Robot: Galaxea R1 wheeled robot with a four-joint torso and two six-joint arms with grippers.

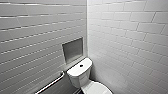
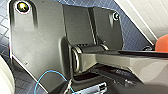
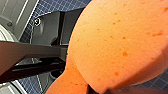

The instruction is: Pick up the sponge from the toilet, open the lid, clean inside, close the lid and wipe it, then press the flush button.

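Note:
The white toilet [image 1: 79, 76] stands in the corner of the tiled walls. The round dark flush button [image 1: 81, 65] sits in the middle of its tank top. Below the tank, the lid [image 1: 98, 88] shows as a white oval lying down, cut off by the picture's edge. In the right wrist view the red-orange sponge [image 3: 120, 42] looms large and is pinched in at a narrow waist, where my right gripper [image 3: 93, 89] is shut on it. A corner of the sponge [image 2: 162, 43] also shows in the left wrist view. My left gripper is open and holds nothing.
A metal grab bar [image 1: 51, 84] runs along the left wall beside the toilet. A recessed niche [image 1: 72, 50] sits in that wall above the tank. White tiled walls close in on both sides. Dark blue small-tiled floor [image 2: 136, 30] lies beneath the arms.

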